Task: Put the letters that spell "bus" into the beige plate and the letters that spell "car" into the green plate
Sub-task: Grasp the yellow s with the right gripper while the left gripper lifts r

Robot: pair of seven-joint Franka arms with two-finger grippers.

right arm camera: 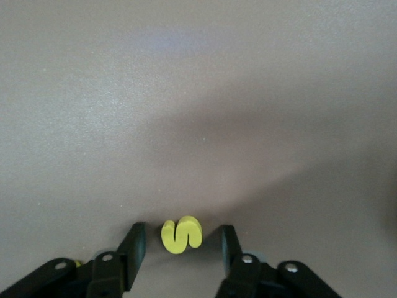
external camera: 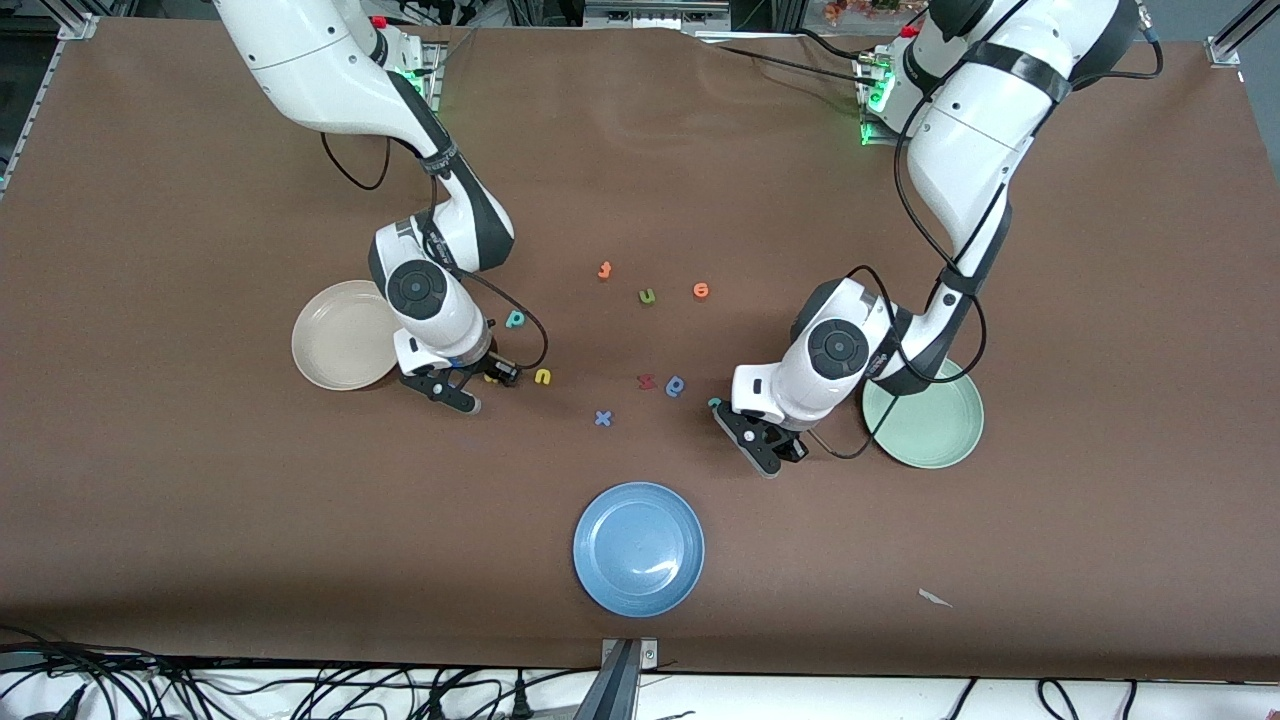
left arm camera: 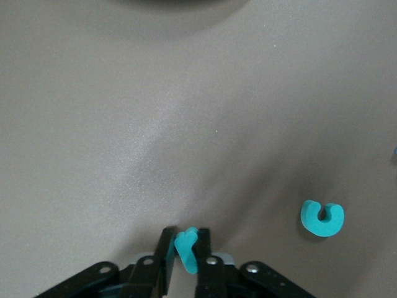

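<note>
The beige plate [external camera: 345,348] is round, glossy and shallow. At about half past three from it my right gripper [external camera: 482,385] is down at the matte brown table [external camera: 200,500], fingers [right arm camera: 133,245] parted around the yellow s [right arm camera: 181,234] and touching neither side. This soft foam piece lies flat, its long axis running from one finger toward the other. The yellow u [external camera: 542,376] lies at three o'clock from that gripper, the teal b [external camera: 515,318] at one o'clock. My left gripper [external camera: 778,455], near nine o'clock from the pale green plate [external camera: 925,415], is clamped on the teal r [left arm camera: 188,254], which lies flat, stem along the fingers. The teal c [left arm camera: 322,218] lies flat at ten o'clock, mouth turned away from me.
</note>
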